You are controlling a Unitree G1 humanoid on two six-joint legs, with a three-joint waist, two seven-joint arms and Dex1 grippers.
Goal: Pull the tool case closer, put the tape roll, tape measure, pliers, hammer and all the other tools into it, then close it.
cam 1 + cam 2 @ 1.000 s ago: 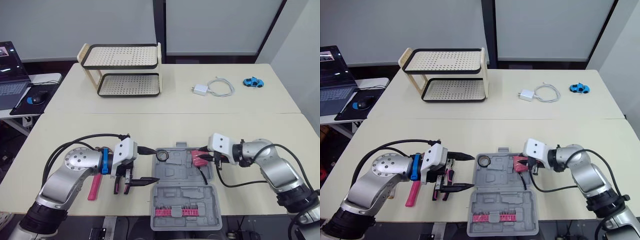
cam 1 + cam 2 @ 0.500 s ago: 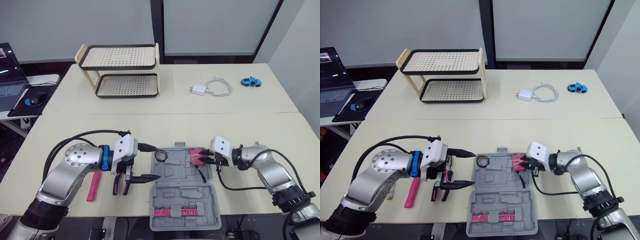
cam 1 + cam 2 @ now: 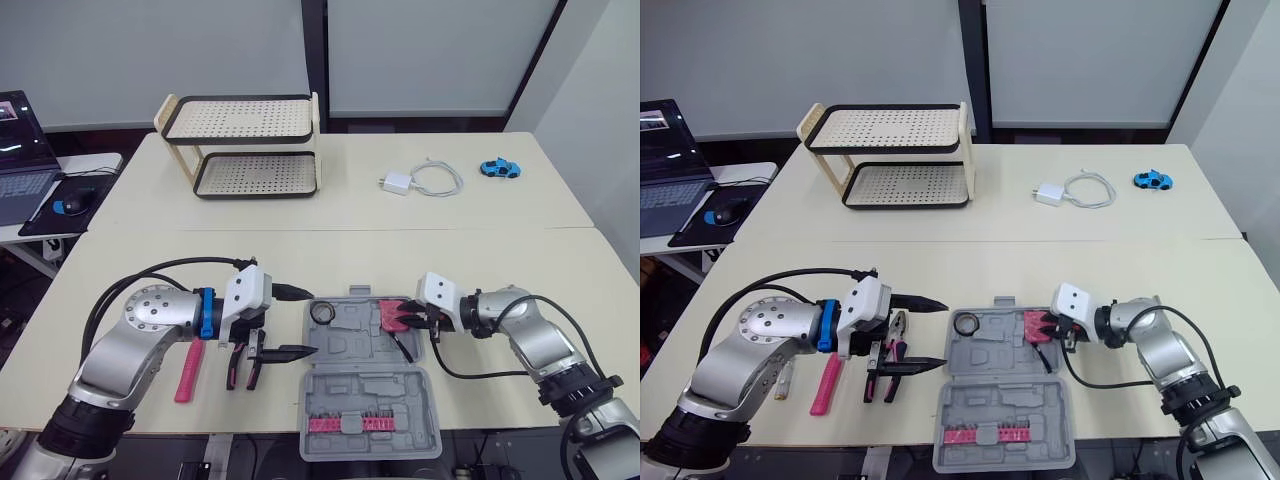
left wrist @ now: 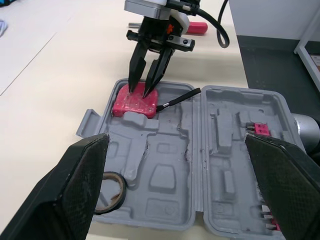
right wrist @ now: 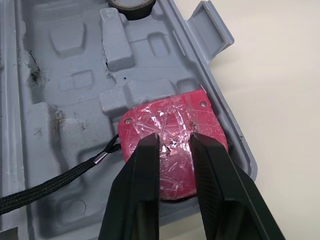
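Inside tool case (image 3: pixel 365 385): tape roll (image 3: pixel 322 313) & tape measure (image 3: pixel 393 315).

head stereo pair: mounted high, looking forward and down over both arms, wide on the table (image 3: pixel 330 250) out to the rack (image 3: pixel 240 118) at the far side. left wrist cam: low and near, facing across the open tool case (image 4: pixel 170 175) toward the right gripper (image 4: pixel 139 93). right wrist cam: very close, looking down onto the tape measure (image 5: pixel 170 120). shared by all four: tool case interior and tape measure.
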